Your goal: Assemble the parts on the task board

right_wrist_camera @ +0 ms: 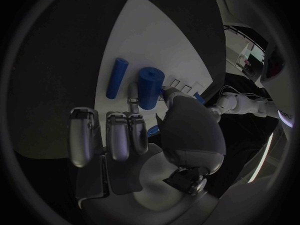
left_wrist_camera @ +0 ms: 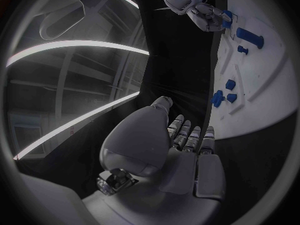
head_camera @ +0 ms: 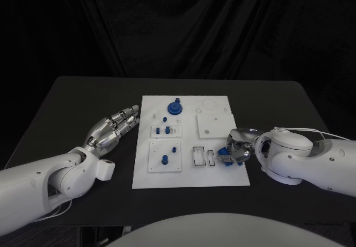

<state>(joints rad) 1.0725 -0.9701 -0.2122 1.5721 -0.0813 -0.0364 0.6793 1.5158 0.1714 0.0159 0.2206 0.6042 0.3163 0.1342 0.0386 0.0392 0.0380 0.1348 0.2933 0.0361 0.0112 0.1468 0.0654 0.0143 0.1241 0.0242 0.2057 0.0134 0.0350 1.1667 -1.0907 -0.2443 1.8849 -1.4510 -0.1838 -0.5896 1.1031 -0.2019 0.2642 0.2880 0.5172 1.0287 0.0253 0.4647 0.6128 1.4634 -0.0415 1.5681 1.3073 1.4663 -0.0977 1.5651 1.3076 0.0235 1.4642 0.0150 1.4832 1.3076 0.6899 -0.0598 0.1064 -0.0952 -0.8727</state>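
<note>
Black table [head_camera: 82,103]; dark curtain [head_camera: 178,36]

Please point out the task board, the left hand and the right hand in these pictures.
task board [head_camera: 215,180]: head view, bare white near corner.
left hand [head_camera: 112,128]: head view, middle of the hand, beside the board.
right hand [head_camera: 237,146]: head view, middle of the hand, over blue pieces.

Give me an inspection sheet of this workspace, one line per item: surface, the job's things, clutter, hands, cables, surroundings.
Surface: black table, the white task board in its middle.
Job's things: blue parts stand or lie on the board; two blue cylinders by the right hand's fingers.
Clutter: nothing seen.
Hands: left hand off the board's left edge, fingers apart, holding nothing; right hand at the board's near right area, pinching a blue cylinder.
Cables: a thin white cable on the right arm.
Surroundings: dark curtain behind the table.
</note>
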